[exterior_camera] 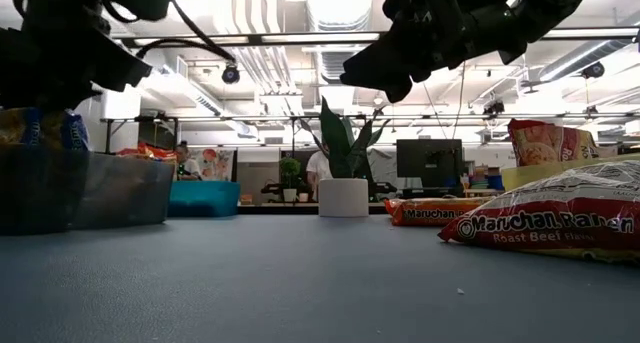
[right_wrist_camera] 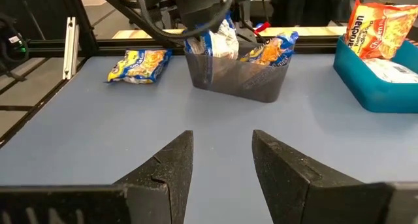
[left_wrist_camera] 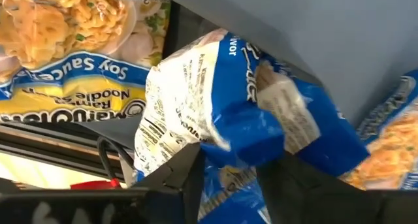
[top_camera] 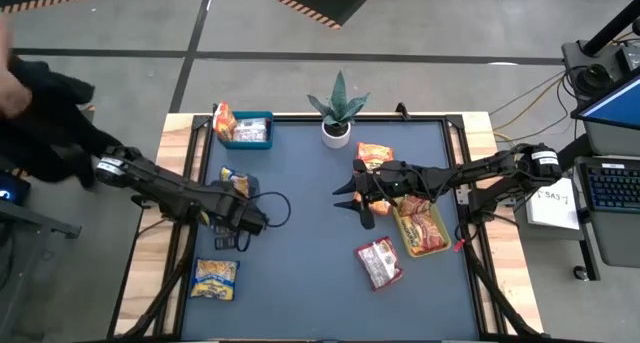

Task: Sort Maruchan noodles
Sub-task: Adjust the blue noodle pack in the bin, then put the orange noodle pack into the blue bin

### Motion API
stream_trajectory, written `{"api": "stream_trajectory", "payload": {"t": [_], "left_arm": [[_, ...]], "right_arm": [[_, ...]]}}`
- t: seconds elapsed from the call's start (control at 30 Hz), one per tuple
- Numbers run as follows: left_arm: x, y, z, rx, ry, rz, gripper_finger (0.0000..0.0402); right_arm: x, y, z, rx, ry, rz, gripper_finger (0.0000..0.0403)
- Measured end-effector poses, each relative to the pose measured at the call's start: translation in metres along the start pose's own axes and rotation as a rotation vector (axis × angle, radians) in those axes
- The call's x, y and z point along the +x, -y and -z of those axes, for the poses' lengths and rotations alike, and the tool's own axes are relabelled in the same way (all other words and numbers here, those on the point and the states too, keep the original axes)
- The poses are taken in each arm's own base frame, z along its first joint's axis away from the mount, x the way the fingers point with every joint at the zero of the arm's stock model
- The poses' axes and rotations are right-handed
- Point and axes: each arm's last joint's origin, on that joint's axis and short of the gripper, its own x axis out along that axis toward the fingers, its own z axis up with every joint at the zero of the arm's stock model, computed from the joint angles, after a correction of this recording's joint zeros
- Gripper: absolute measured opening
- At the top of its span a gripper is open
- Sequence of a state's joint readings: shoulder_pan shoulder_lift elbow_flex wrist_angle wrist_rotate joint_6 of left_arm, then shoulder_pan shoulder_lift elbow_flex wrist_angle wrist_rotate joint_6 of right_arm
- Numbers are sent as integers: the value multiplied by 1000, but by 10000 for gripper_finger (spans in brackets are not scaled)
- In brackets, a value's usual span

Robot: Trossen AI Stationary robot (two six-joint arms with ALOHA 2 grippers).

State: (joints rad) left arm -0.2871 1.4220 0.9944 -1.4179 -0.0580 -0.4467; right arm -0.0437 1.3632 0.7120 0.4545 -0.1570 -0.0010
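left hand point(top_camera: 236, 205) over bin (blue packet point(left_wrist_camera: 261, 126) between fingers)

The potted plant point(top_camera: 337, 111) stands at the middle of the counter's point(top_camera: 300, 283) far edge, with a bin point(top_camera: 246, 131) holding packets at the far left corner. Near the left edge, the left gripper point(top_camera: 240, 188) sits over another bin point(right_wrist_camera: 236, 77) with packets in it, and one packet point(top_camera: 215, 277) lies toward the near left corner. On the right half, the right gripper point(top_camera: 352, 195) hangs beside a third bin point(top_camera: 420, 226), with one packet point(top_camera: 374, 155) behind it and another packet point(top_camera: 379, 262) before it.
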Motion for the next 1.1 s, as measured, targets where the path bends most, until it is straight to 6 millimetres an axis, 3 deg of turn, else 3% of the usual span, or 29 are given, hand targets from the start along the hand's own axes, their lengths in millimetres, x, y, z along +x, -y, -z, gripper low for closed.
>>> {"api": "stream_trajectory", "payload": {"t": [0.27,0.57,0.93,1.1], "left_arm": [[-19,12,5,-17,39,2,164],[-48,27,13,-108,125,34,171],[-61,94,32,-9,763,-35,170],[-60,116,45,-31,931,21,158]], "right_arm": [[0,0,0,0,0,0,146],[0,0,0,2,-4,0,146],[1,-6,3,165,-33,-16,146],[4,-7,-9,339,-116,-10,146]]}}
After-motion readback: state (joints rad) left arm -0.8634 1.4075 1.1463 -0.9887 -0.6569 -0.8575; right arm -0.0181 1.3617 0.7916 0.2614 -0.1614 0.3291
